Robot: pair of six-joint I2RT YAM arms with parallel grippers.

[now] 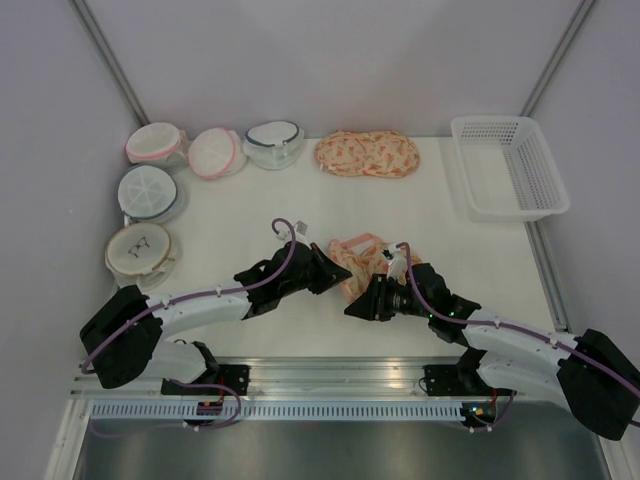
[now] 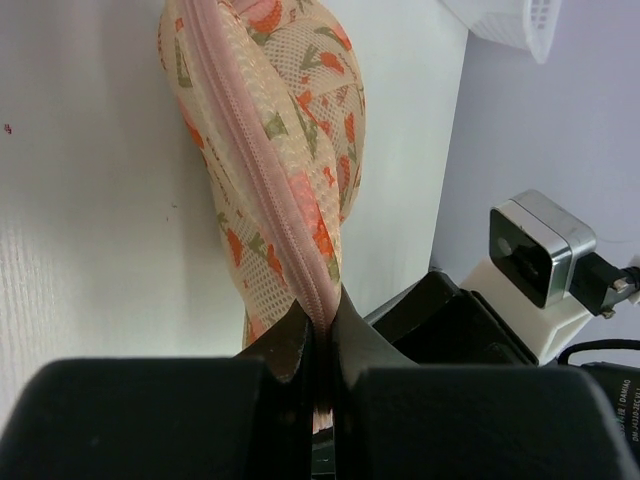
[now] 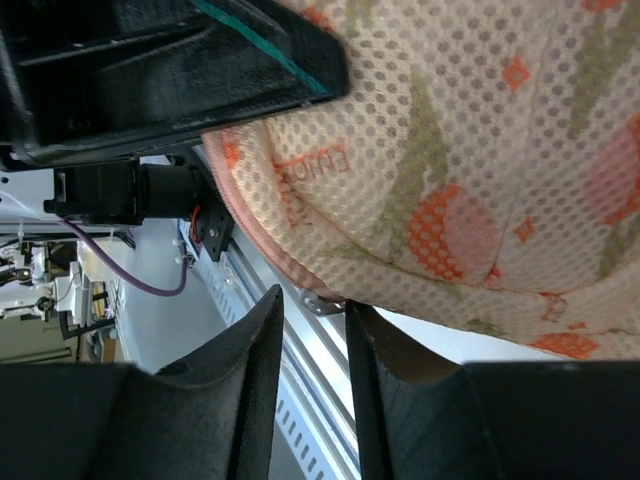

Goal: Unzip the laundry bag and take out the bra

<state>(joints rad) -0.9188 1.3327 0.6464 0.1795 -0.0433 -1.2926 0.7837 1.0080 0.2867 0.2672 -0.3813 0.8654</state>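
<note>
The peach, orange-printed laundry bag is held up off the white table between my two arms. My left gripper is shut on its pink zipper trim. In the left wrist view the zipped seam runs straight down into the left gripper. My right gripper sits at the bag's near end. In the right wrist view the right gripper is open under the bag. A small metal zip pull hangs between its fingertips without being clamped. The bra is hidden.
A look-alike printed bag lies at the back centre. Several round mesh bags line the back left and left side. A white basket stands at the right. The aluminium rail runs along the near edge.
</note>
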